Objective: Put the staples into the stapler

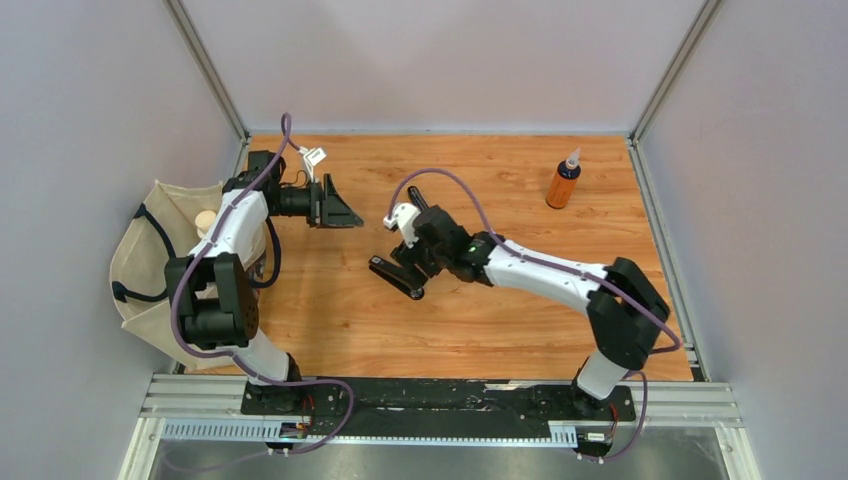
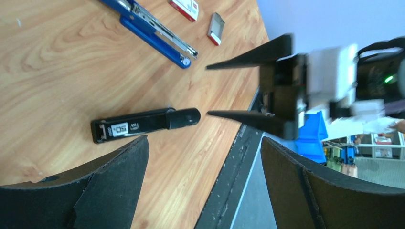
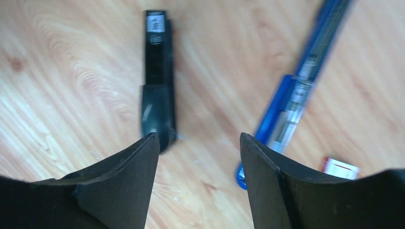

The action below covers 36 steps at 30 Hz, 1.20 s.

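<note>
Your right gripper [image 3: 198, 138] hangs low over the table [image 3: 71, 81]. Its 2 fingers stand apart with a moderate gap and nothing is between them. Just ahead of its left finger lies a black stapler [image 3: 156, 71], shut, with its long axis pointing straight away from the gripper.

Ahead of the right finger lies the blue stapler [image 3: 291, 100], opened so that the metal channel shows. Its long axis is slanted: the near end is close to the right fingertip and the far end leans away to the right.

The staple box [image 3: 340, 168], white with a red label, lies on the wood outside the right finger, near the blue stapler's near end. In the left wrist view a small grey piece [image 2: 216, 27] lies near that box. I judge it to be the staple strip or its tray, but it is too small to be sure.

Your left gripper [image 2: 204, 140] is wide open, holds nothing and stands well apart. Of the 2 arms the right is nearer. The staples lie to its right, not ahead, so it must turn that way.
</note>
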Available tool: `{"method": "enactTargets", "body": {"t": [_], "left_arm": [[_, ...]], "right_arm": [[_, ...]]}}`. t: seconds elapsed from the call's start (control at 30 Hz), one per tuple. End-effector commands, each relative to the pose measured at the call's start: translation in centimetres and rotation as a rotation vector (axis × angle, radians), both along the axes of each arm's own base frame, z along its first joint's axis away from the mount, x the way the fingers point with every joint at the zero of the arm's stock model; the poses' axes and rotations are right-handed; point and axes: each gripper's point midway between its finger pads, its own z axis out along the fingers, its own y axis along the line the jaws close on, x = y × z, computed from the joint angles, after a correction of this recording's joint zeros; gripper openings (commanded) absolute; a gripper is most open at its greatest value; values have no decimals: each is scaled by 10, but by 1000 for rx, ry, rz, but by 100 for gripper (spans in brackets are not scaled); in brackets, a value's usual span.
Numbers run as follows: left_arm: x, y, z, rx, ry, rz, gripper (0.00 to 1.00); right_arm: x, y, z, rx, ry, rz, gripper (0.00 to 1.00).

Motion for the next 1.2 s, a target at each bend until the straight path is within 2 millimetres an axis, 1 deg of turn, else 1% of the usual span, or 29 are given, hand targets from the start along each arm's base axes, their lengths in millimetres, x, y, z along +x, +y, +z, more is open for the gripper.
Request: {"method": "enactTargets", "body": {"t": [0.0, 0.03, 0.1, 0.17, 0.2, 0.23, 0.27, 0.43, 0.53, 0.67, 0.8, 0.9, 1.0, 1.03, 1.17], "left_arm": [[33, -4, 24, -13, -132, 13, 94], [39, -6, 25, -20, -106, 27, 94], [54, -14, 29, -17, -117, 29, 94], [69, -24, 27, -12, -111, 24, 95], [79, -24, 25, -10, -102, 37, 95], [82, -40, 25, -12, -101, 9, 94], [91, -45, 25, -13, -99, 9, 94], [128, -68, 20, -15, -62, 9, 95], [150, -75, 24, -7, -88, 20, 95], [170, -80, 16, -13, -65, 46, 95], [179, -83, 5, -18, -48, 62, 95], [179, -85, -3, -21, -36, 60, 95], [178, -86, -9, -19, -28, 62, 95], [178, -87, -10, -19, -27, 61, 95], [178, -87, -18, -15, -13, 68, 95]], "right_arm": [[36, -45, 36, 25, -109, -101, 68], [40, -53, 35, 19, -112, -114, 68], [48, -68, 27, -5, -106, -146, 68], [54, -77, 15, -18, -89, -167, 67], [56, -80, 9, -26, -81, -173, 67], [59, -82, 2, -34, -74, -182, 67], [62, -85, -5, -46, -62, -193, 66], [75, -95, -26, -41, 9, -238, 61], [74, -97, -34, -48, 28, -236, 59], [71, -94, -41, -47, 58, -223, 54], [71, -93, -48, -57, 71, -225, 49], [70, -94, -51, -61, 77, -227, 46], [69, -95, -55, -70, 84, -226, 41], [65, -89, -57, -53, 104, -198, 38], [62, -89, -61, -62, 109, -184, 31]]}}
